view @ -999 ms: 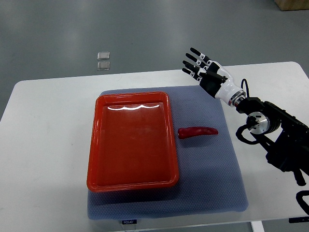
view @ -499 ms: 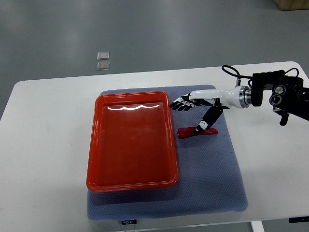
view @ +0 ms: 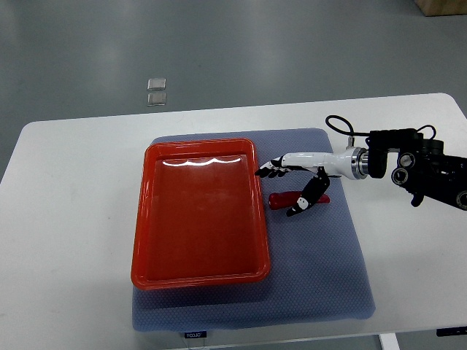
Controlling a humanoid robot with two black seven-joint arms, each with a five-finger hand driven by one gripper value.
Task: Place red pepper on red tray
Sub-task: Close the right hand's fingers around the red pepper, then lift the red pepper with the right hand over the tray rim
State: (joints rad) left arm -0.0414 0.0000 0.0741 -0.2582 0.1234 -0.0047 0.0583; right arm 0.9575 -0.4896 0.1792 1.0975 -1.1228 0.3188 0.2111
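A red pepper (view: pixel 282 198) lies flat on the blue-grey mat, just right of the empty red tray (view: pixel 140 219). My right hand (view: pixel 279 191) reaches in from the right, low over the pepper. Its fingers (view: pixel 268 169) stretch toward the tray's right rim, just behind the pepper. The thumb (view: pixel 300 204) crosses over the pepper's middle and hides part of it. The hand is spread and not closed around the pepper. The left arm is out of the picture.
The blue-grey mat (view: pixel 314 270) covers the middle of the white table (view: pixel 66 219) and carries the tray. Two small clear squares (view: pixel 156 91) lie on the grey floor beyond the table's far edge. The right forearm (view: pixel 408 166) hangs over the table's right side.
The right hand swung down from the back right, fingers raised, to the pepper. In the last half second it sank a little and the thumb slid across the pepper. The pepper has not moved.
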